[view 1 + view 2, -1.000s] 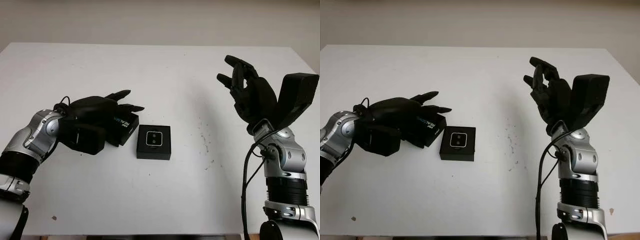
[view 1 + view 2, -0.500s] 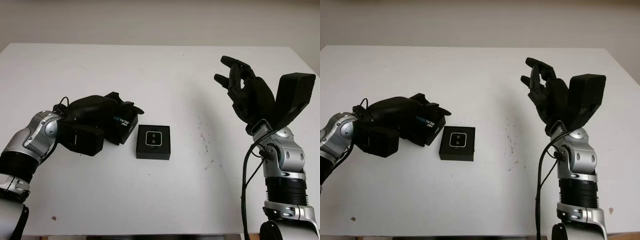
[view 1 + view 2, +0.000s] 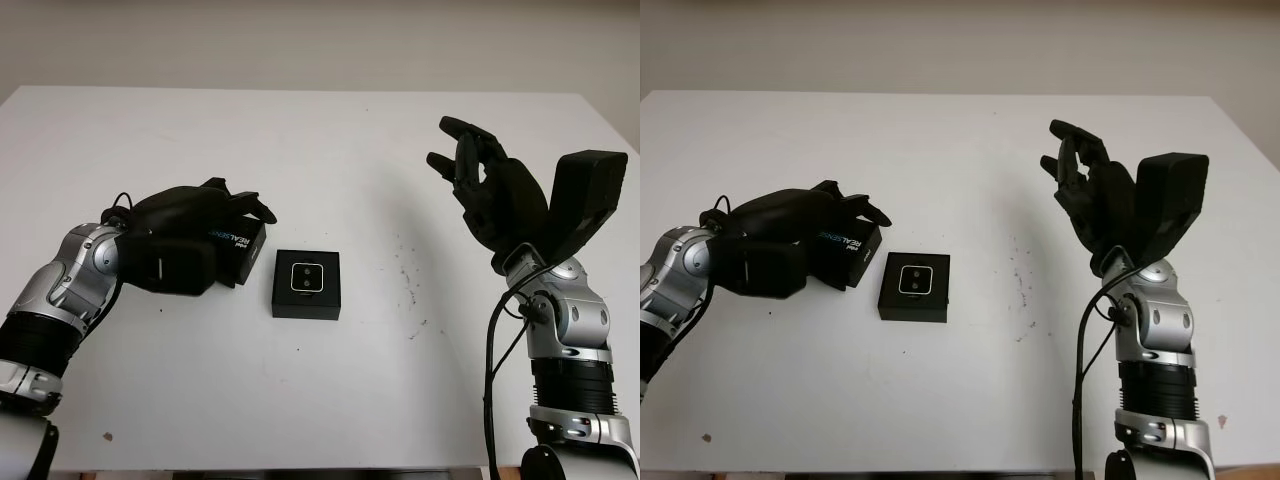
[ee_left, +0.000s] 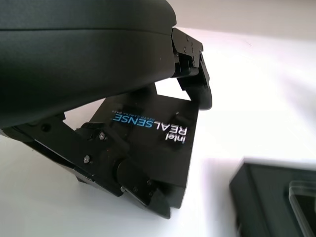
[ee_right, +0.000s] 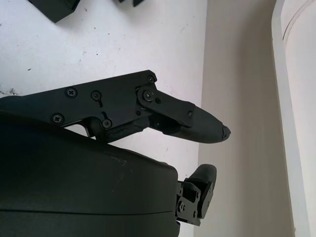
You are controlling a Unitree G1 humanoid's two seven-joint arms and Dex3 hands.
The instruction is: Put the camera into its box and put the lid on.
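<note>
— Across the white desk [image 3: 330,150], what lay where?

— Largest first: the right hand [image 3: 487,190] was raised above the desk's right side, open and holding nothing, well apart from everything else. The left hand [image 3: 195,225] sat low on the left side, its fingers [image 4: 195,81] curled over the lid [image 4: 153,143], a deep, box-shaped black piece with white and blue lettering. From the wrist view the fingers pressed against the lid at opposite edges, so I judged it a grasp, though I could not tell whether the lid had left the desk.

— And the box?

— The box [image 3: 306,284] stood open near the middle of the desk, just beside the lid, on the side away from the left arm. The camera [image 3: 305,279], small and black-faced with a pale rim and two dark lenses, already lay inside it.

— So how far along was the job?

— By my reading, the first half was done: camera in box. What remained was to carry the lid across, line it up square over the box, and press it down. The gap to cover was short, but the lid looked a close fit, so alignment would matter.
</note>
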